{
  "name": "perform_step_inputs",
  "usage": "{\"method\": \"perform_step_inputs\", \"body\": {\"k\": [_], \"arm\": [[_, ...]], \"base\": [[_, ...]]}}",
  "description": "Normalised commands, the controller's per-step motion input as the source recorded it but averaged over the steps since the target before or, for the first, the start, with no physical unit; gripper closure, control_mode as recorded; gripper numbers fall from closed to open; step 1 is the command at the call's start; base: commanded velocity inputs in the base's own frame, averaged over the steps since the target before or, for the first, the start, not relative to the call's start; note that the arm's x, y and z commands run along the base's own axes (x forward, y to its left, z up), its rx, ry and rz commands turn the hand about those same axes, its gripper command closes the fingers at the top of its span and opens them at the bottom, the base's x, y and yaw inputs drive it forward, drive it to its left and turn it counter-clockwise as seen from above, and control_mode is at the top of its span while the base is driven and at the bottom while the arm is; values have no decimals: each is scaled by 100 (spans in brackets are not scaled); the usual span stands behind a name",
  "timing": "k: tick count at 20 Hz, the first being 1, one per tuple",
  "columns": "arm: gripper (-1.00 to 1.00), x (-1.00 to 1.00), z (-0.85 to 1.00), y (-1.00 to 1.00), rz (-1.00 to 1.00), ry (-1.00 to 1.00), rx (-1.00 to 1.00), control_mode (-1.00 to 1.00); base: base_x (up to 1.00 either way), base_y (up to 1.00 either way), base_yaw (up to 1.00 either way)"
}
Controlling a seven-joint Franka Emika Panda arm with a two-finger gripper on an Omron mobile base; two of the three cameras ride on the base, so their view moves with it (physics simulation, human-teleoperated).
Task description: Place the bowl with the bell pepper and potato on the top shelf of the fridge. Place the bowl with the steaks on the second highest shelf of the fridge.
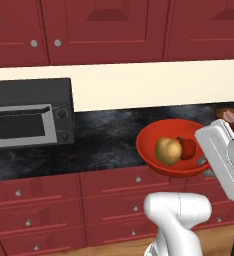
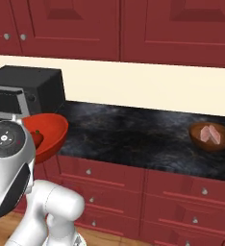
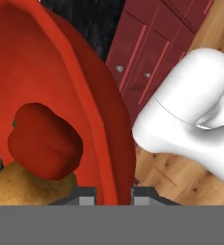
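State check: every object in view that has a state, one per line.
gripper: shut on the rim of the red-orange bowl
red-orange bowl: lifted, held out past the counter edge, tilted
potato: inside the red-orange bowl
bell pepper: inside the red-orange bowl, beside the potato
brown bowl: upright on the counter, untouched
steaks: in the brown bowl
microwave: door shut
drawers: shut

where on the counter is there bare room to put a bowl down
The dark counter is bare between the microwave and the bowl with the steaks. It is crowded by the microwave, where the red-orange bowl hangs.
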Motion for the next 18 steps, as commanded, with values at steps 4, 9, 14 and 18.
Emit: {"method": "perform_step_inputs", "body": {"k": [4, 9, 14, 18], "arm": [[100, 0, 0, 0, 0, 0, 0, 100], [100, 0, 0, 0, 0, 0, 0, 100], [100, 0, 0, 0, 0, 0, 0, 100], [100, 0, 0, 0, 0, 0, 0, 100]], "base": [[-25, 7, 14], [-17, 1, 3], [-12, 2, 24], [-24, 0, 68]]}}
